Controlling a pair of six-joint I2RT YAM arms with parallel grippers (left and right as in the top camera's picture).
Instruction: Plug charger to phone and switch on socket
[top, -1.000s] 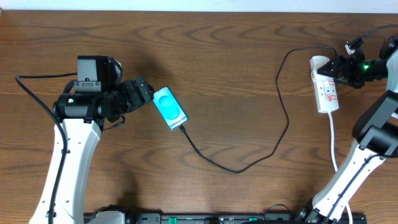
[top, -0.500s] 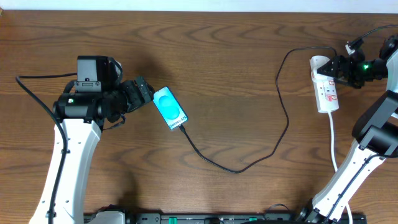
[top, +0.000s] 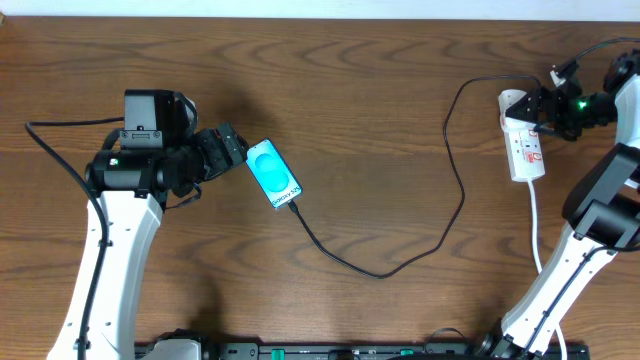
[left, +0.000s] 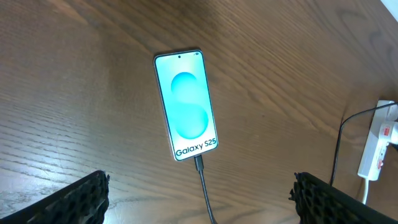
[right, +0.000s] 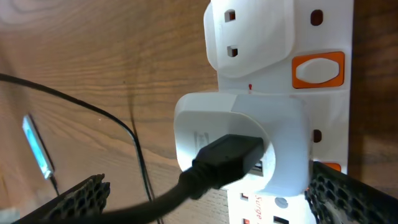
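Phone: lying screen-up on the desk, left of centre.
Charger: sitting in the phone's near end, trailing right to the socket.
Socket: lying far right.
Left pincer: gaping wide, just left of the phone.
Right pincer: gaping wide over the socket's far end.

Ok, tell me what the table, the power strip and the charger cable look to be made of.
Table: wood or wood-look laminate, dark brown, low sheen; flowing grain lines.
Power strip: moulded plastic, white, smooth and slightly glossy; rounded edges, soft highlights.
Charger cable: black rubbery or plastic sheath, matt; it bends in loose curves.
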